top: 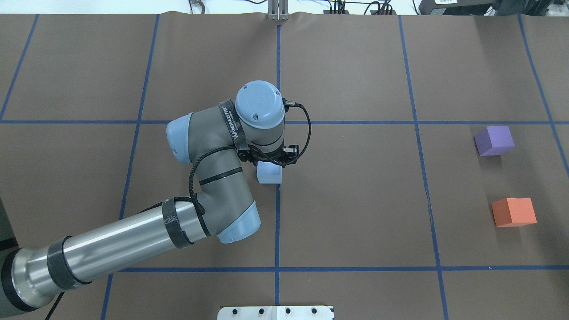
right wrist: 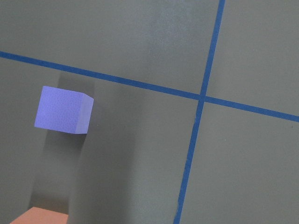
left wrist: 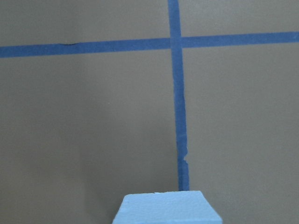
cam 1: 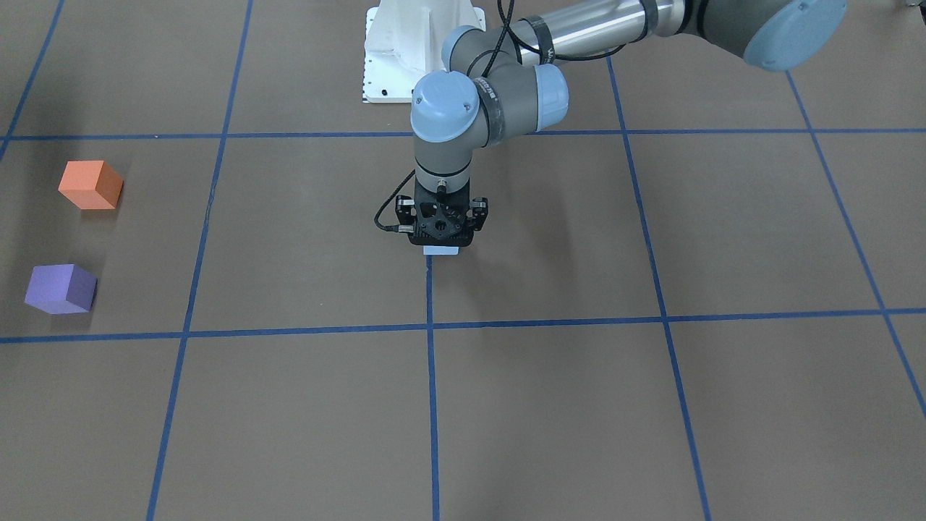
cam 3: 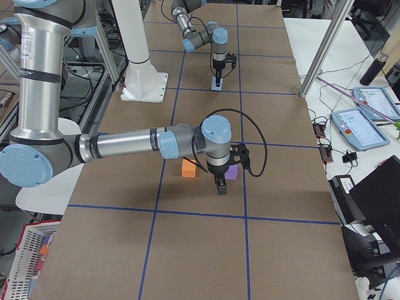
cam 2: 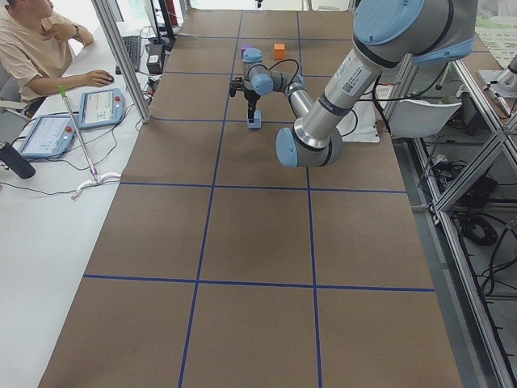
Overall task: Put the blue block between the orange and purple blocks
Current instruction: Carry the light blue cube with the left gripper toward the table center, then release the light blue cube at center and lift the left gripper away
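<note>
- The table (top: 355, 66), covered in brown paper and crossed by blue tape lines (top: 278, 222), appeared in every view.
- The left arm (top: 133, 235) entered from the lower left of the overhead view. It bent at the elbow near the centre, with its wrist turned straight down.
- The right arm (cam 3: 125, 145) showed clearly only in the exterior right view, stretched across the middle of that frame.
- The left gripper (cam 1: 441, 240) pointed straight down at the middle of the front-facing view, directly over the blue block. Its body hid the fingertips there and in the overhead view, so it could not be told whether they pinched the block or stood spread.
- The right gripper (cam 3: 221, 185) also pointed down and overlapped the purple block in the exterior right view. Its opening could not be judged from there.
- The orange block (top: 514, 212) sat at the right edge of the overhead view, turned slightly off the grid.
- The purple block (top: 494, 140) lay just above it in that frame, also a little askew. A strip of bare paper separated the two.
- The blue block (top: 269, 174), pale and roughly cubic, sat at the centre of the overhead view with no evident long axis. Its edges were square to the tape and its right side lay over the central vertical line. It was well apart from the other two blocks, with tape-crossed paper between. In the left wrist view it filled the bottom centre.
</note>
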Tool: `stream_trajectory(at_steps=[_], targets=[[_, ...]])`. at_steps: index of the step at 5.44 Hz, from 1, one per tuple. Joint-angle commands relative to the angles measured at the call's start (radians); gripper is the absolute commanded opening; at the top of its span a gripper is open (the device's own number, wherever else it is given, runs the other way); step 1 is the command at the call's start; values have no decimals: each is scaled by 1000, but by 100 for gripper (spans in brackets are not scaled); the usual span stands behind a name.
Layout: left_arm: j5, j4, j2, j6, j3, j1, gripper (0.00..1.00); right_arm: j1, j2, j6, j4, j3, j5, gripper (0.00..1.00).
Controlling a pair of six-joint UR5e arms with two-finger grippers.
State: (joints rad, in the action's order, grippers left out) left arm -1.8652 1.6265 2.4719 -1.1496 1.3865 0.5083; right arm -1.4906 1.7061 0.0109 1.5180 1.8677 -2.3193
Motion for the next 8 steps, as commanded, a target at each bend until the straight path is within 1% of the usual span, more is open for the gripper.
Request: stream_trajectory(at_steps=[1,2,3,4,5,6,7,8], targets=[[35,-13,1,7,60,12,100,4,0,1,-76,2,-18,100],[29,-46,-11,13,121,80,100,4,-9,-3,-141,4,-137,100],[30,-173,-31,134,216,141,99,47,-75,-40,-185,7,-167,100],[24,-244,-150,338,368,221,99,149,-136,-266,-206,40,-161,100],[-42,-244,-307,545,482,336,98,265,-261,-512,-206,53,-152,100],[-152,-241,-462,670,561,460,100,408,-381,-721,-203,57,-35,100],[-160,-238,-623,680,589,519,100,572,-507,-931,-168,60,110,100],[-161,-231,-715,758,571,597,100,690,-652,-1028,2,67,206,100]])
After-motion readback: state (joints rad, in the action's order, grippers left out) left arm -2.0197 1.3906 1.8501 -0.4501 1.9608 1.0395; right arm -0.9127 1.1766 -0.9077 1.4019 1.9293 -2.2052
